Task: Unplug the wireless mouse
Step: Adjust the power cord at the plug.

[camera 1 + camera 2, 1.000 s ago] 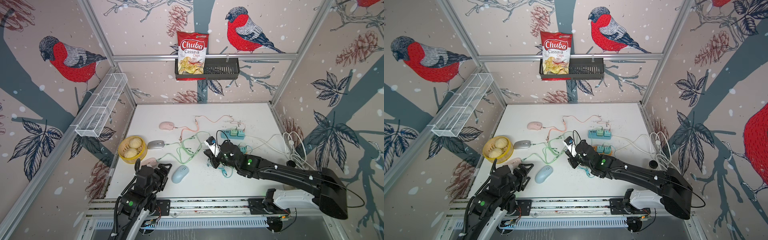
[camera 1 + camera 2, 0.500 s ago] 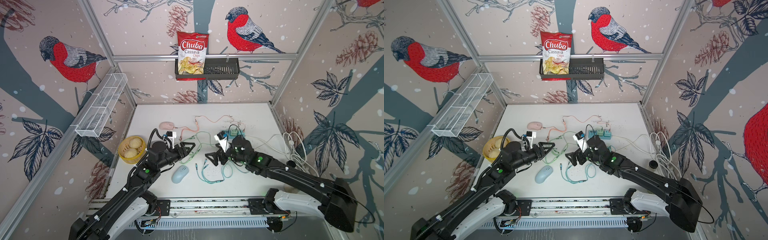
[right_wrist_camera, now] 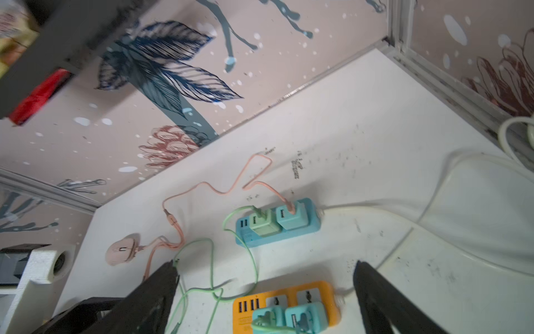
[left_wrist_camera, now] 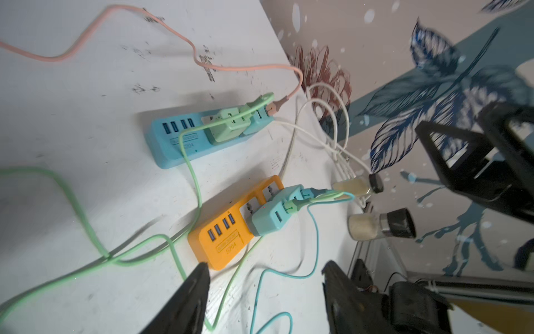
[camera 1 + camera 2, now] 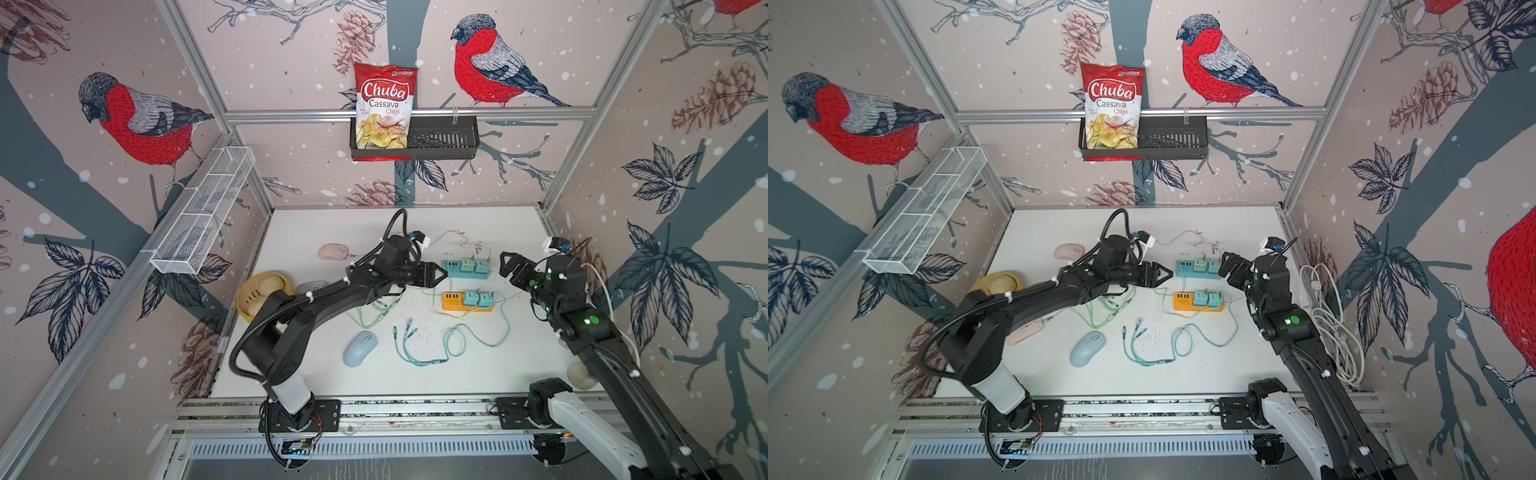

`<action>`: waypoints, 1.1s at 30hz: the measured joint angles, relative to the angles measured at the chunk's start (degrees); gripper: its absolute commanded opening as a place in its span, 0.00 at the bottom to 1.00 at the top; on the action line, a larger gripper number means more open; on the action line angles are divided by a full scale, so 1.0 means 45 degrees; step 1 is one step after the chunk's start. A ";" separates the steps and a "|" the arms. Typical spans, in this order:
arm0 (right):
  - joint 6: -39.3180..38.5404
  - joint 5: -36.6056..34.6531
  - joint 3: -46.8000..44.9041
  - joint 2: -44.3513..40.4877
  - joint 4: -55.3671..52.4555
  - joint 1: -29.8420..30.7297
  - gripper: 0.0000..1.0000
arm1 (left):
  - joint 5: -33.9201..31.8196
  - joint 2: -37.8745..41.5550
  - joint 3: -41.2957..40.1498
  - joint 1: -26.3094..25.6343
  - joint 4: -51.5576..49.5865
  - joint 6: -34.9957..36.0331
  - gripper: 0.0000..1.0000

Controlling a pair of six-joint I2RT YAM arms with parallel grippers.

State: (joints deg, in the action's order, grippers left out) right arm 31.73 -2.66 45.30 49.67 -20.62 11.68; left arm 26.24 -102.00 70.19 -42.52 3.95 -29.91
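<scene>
1 second ago the right fingers [image 3: 156, 297] were closed low over the cables at frame centre. Now they stand wide and empty at the right of the top views, lifted clear above the orange power strip [image 5: 467, 301].

The teal charging cable [image 5: 436, 362] lies slack on the white counter [image 5: 478, 374], its loose plug ends pointing toward the back of the counter, to the right of the light blue oval mouse [image 5: 359, 348] at lower centre but not touching it. That mouse looks free of any lead, so its unplugging seems done.

The left fingers [image 4: 187, 297] have swung in from the lower left. They are parted with nothing between them, at the near end of the blue power strip [image 5: 465, 268].

The pink mouse [image 5: 332, 251], at the upper left of the counter, remains tethered there.
</scene>
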 measured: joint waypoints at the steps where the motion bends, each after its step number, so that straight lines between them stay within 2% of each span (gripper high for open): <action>1: 0.0015 0.0486 0.0005 0.0457 -0.0199 -0.0500 0.74 | -0.0248 -0.0554 0.0593 -0.0175 -0.0359 0.0316 0.55; 3: 0.0000 0.1559 -0.0087 0.1268 -0.0719 -0.1389 0.55 | -0.0835 -0.1715 0.1831 -0.0529 -0.1321 0.0971 0.36; 4: -0.0024 0.2035 -0.0155 0.1593 -0.0850 -0.1676 0.50 | -0.1083 -0.2108 0.2215 -0.0631 -0.1753 0.1195 0.29; 5: -0.0063 0.2555 -0.0253 0.1957 -0.0874 -0.1875 0.48 | -0.1326 -0.2419 0.2492 -0.0719 -0.2176 0.1428 0.25; 11: -0.0743 0.4410 -0.0767 0.3623 -0.0928 -0.2050 0.50 | -0.2822 -0.2856 0.2681 -0.1001 -0.3837 0.2438 0.28; 18: -0.1025 0.4862 -0.1399 0.3599 -0.0607 -0.1996 0.50 | -0.3317 -0.3337 0.2739 -0.1248 -0.4449 0.3070 0.29; 24: -0.1010 0.4949 -0.1943 0.2817 -0.0408 -0.1787 0.49 | -0.3526 -0.3648 0.2977 -0.1292 -0.4653 0.3313 0.29; 30: -0.0631 0.4469 -0.2385 0.1569 -0.0228 -0.2807 0.50 | -0.3798 -0.3657 0.3016 -0.1404 -0.4765 0.3468 0.40; 33: -0.0355 0.4483 -0.2710 0.1462 -0.0034 -0.3113 0.47 | -0.3716 -0.3735 0.3293 -0.1462 -0.4935 0.3502 0.40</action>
State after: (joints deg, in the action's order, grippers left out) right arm 30.13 17.52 33.10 56.25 -20.78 -2.33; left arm 9.52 -118.80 85.01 -49.10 -18.26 -14.15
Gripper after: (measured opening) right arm 0.495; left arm 0.404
